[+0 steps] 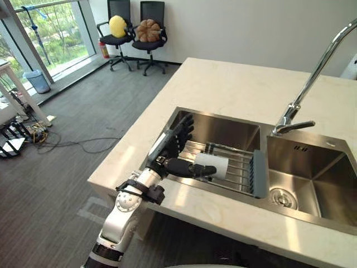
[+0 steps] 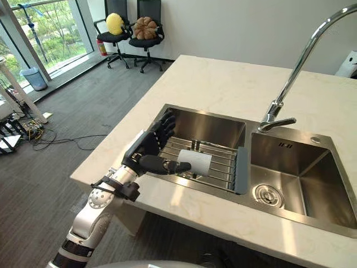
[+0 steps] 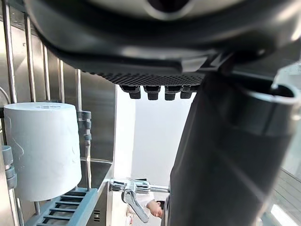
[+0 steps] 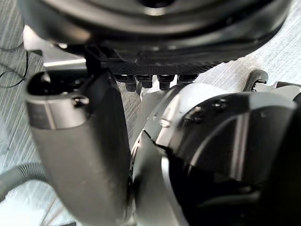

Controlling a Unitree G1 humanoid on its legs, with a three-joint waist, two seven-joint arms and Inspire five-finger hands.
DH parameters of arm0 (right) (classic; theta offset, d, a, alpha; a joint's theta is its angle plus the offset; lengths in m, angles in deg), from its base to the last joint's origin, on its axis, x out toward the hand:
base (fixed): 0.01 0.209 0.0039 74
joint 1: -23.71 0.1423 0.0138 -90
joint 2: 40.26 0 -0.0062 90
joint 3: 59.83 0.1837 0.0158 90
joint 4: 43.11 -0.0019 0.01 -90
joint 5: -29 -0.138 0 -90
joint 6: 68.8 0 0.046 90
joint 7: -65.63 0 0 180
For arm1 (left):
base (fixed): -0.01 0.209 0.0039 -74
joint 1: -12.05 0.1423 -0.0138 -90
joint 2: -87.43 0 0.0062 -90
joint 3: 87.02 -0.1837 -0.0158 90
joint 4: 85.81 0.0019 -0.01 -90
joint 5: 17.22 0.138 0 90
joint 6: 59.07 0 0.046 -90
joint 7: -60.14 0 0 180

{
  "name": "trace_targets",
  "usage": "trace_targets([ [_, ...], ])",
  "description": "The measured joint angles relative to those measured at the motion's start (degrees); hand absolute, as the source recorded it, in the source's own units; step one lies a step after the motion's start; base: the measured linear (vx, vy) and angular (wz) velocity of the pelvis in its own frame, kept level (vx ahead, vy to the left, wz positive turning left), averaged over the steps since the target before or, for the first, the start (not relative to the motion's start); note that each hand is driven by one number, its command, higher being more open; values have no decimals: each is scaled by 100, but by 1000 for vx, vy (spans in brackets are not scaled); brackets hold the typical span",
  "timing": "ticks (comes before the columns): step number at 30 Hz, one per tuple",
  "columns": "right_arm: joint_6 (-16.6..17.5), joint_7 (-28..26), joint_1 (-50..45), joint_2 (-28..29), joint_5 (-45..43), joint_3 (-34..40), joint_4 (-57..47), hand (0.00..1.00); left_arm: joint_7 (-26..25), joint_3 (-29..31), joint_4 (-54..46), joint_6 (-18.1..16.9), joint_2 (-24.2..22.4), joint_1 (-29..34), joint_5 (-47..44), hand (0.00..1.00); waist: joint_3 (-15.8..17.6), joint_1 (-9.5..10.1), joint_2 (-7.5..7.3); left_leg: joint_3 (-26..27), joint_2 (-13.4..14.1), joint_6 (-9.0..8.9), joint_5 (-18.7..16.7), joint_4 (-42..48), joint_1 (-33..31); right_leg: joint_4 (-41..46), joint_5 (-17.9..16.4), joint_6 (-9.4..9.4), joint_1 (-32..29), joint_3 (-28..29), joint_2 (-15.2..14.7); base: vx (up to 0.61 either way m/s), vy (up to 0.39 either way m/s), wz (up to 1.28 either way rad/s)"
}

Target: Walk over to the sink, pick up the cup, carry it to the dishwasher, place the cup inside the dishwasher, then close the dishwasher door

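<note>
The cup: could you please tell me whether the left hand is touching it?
Apart: the left wrist view shows open space between the white cup and the left hand, thumb and fingers alike.

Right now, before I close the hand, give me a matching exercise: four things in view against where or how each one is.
Things:
1. cup
2. left hand
3. drain
4. faucet

Place or state:
A. in the floor of the right basin
B. on its side on the rack
C. standing on the counter
D. open, thumb by the cup

Pairs: 1-B, 2-D, 3-A, 4-C
</note>
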Motion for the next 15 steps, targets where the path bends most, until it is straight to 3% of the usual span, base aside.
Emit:
trace_targets([
  [1, -38, 0, 4, -64, 122, -5, 49, 100, 40, 1, -36, -1, -79, -2, 1, 100, -59, 25, 93, 58, 145, -76, 5, -71, 11, -302, 128, -44, 90, -13, 199, 184, -125, -26],
  [4, -46, -2, 13, -109, 117, -27, 83, 100, 78, -4, -115, -2, -248, -61, 33, 100, -72, -24, 113, 165, 344, -176, -25, -145, 128, -541, 190, -83, 224, -7, 420, 164, -86, -23],
  [7, -64, -9, 89, -243, 111, -137, 99, 100, 81, -28, -128, -77, -147, -84, 233, 100, -53, -148, 143, 355, 303, -173, -33, -227, 321, -799, 280, -101, 435, -17, 421, 69, -5, -16],
  [10, -56, -11, 96, -267, 111, -224, 102, 100, 74, -51, -127, -244, 40, -79, 354, 100, -16, -146, 142, 394, 240, -127, -63, -231, 295, -977, 401, -86, 467, -17, 399, -11, 25, -4],
  [15, -50, -91, 71, -266, 109, -224, 103, 100, 23, -63, -104, -683, 429, -22, 1486, 100, 70, -158, 151, 420, 199, -98, -81, -190, 292, -1119, 512, -74, 528, 4, 360, -75, 2, -3],
])
